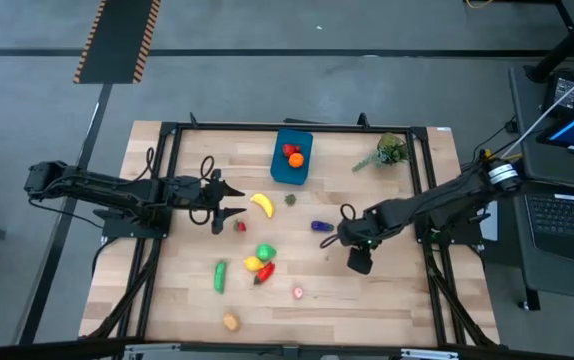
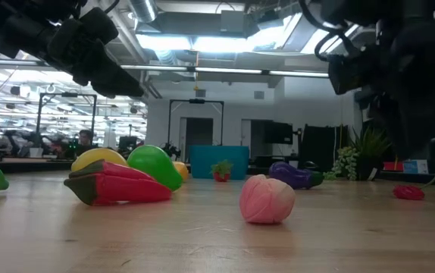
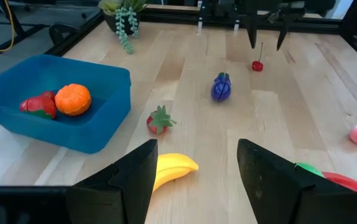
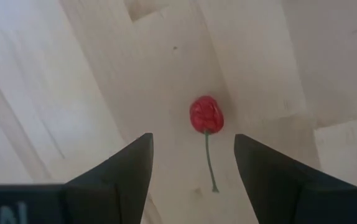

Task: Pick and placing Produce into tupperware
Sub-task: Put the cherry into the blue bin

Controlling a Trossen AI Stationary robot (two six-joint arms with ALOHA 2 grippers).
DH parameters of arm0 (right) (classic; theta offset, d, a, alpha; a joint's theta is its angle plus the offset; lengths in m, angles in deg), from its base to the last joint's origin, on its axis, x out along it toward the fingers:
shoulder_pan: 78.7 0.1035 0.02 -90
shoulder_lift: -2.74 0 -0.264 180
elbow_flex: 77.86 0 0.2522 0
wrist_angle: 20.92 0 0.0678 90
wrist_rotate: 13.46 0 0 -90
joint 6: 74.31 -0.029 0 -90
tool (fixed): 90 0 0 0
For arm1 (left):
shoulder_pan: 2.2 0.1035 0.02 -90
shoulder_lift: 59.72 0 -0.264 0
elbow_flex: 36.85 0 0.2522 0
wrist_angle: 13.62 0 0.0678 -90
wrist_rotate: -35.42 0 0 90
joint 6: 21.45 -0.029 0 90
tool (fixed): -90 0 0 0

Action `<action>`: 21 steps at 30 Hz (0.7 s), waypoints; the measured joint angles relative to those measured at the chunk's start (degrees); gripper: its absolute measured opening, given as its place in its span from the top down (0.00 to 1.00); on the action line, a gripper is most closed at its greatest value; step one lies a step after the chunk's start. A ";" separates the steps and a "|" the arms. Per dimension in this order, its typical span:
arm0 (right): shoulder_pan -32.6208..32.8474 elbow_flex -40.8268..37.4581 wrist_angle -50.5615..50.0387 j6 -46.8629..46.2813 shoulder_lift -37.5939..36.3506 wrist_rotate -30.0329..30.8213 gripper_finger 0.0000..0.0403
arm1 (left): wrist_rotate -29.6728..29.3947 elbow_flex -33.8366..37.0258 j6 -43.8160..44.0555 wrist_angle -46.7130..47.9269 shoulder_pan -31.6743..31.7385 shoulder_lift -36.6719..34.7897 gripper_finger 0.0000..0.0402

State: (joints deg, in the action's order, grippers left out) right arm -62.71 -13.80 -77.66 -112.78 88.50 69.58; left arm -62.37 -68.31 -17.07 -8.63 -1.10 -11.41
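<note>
Currently the right hand [image 4: 191,168] hangs directly above a small red cherry [image 4: 206,115] with a thin green stem, its fingers spread apart with the cherry framed between them and not touched. On the worktop [image 1: 167,300], this hand [image 1: 339,238] sits at about 3 o'clock from the centre, just beside the purple eggplant [image 1: 320,226].

The left hand [image 1: 229,199] is at roughly 9 o'clock, fingers apart and empty, pointing at the yellow banana [image 1: 261,204]; a small red strawberry [image 1: 241,226] lies just below its tips.

The teal-blue tupperware [image 1: 279,170] stands at 12 o'clock and holds an orange [image 1: 296,159] and a red fruit [image 1: 289,150].

Loose produce toward 6 o'clock: a green cucumber [image 1: 220,276], a cluster of a green piece [image 1: 265,251], a yellow piece [image 1: 252,263] and a red pepper [image 1: 265,272], a pink fruit [image 1: 298,292], and an orange-yellow piece [image 1: 230,321] near the front edge.

A leafy plant sprig [image 1: 385,152] lies at 1 o'clock.
</note>
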 joint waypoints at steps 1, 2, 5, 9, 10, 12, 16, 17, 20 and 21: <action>0.00 0.00 0.20 0.04 0.55 0.00 0.44 | 0.00 0.00 0.02 0.02 0.00 0.00 0.47; 0.00 0.00 0.36 0.04 1.19 0.00 0.44 | 0.00 0.00 0.00 0.06 -0.02 0.00 0.47; 0.00 0.00 1.69 0.07 3.26 0.00 0.44 | 0.00 0.00 0.00 0.23 -0.01 0.00 0.47; 0.00 0.00 2.97 0.15 5.75 0.00 0.44 | 0.00 0.00 0.00 0.21 -0.02 0.00 0.47; 0.00 0.00 3.16 0.15 6.27 0.00 0.44 | 0.00 0.00 0.00 0.24 0.00 0.00 0.47; 0.00 0.00 3.81 0.15 7.27 0.00 0.44 | 0.00 0.00 0.00 0.22 -0.01 0.00 0.47; 0.00 0.00 5.22 0.16 9.29 0.00 0.44 | 0.00 0.00 0.00 0.24 -0.01 0.00 0.47; 0.00 0.01 5.36 0.18 9.82 0.03 0.44 | 0.00 0.00 0.00 0.24 -0.01 0.00 0.47; -0.02 0.31 5.20 0.35 10.83 0.13 0.44 | 0.00 0.00 0.00 0.28 0.00 0.00 0.47; -0.02 0.30 5.20 0.35 11.24 0.13 0.44 | 0.00 0.00 0.00 0.37 -0.01 0.00 0.47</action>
State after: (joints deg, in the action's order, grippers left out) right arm -62.73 -13.49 -72.46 -112.44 99.74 69.71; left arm -62.37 -68.31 -17.07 -8.26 -1.11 -11.41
